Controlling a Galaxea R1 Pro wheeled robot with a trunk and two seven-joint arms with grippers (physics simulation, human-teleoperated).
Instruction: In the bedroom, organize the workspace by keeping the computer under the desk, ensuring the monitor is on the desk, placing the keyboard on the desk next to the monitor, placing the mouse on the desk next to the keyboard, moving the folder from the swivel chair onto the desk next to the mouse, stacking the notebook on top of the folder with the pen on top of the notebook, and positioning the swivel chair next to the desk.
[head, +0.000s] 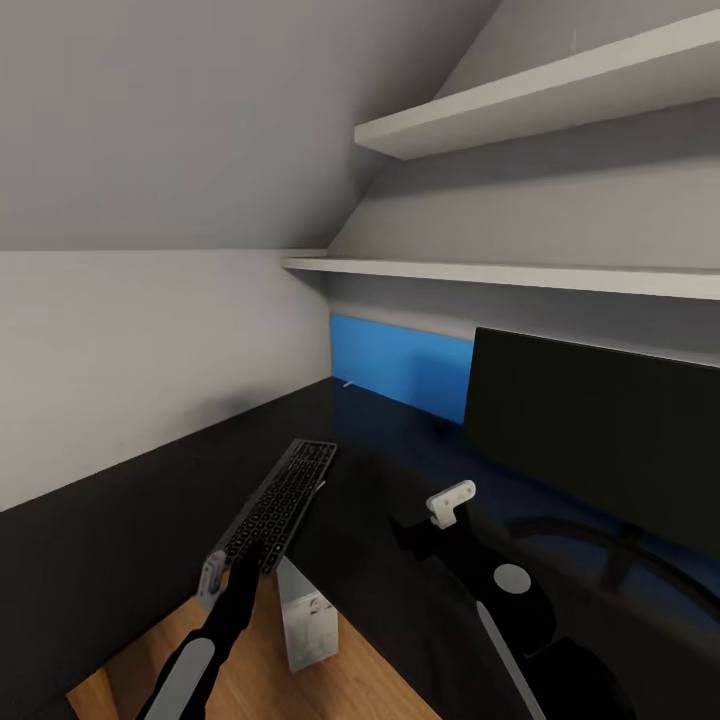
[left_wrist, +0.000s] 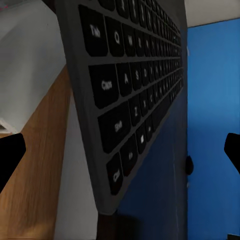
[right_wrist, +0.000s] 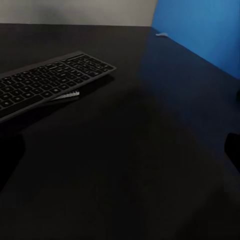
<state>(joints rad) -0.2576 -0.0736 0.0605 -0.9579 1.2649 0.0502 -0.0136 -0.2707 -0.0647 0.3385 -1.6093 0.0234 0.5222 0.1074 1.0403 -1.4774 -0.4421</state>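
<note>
Keyboard (head: 279, 502) sits lower centre of the head view, slanting up toward the upper right, its far end over the glossy black counter (head: 120, 520), its near end out past the counter edge above the wood floor (head: 250, 680). Left gripper (head: 232, 572) is at that near end; it is not holding the keyboard, and the jaws themselves show in the left wrist view, wide open. In the left wrist view the keys fill the frame at a steep tilt, but the board rests on the counter.

A pale spiral edge, likely the notebook (right_wrist: 67, 95), shows under the keyboard in the right wrist view.

Monitor (head: 600, 450) stands at right on the counter, blue back panel (head: 400, 365) behind. Computer (head: 305, 620) stands on the floor under the counter.

Right gripper (head: 447, 512) hovers over bare counter, jaws apart, holding nothing, probably kept clear.
</note>
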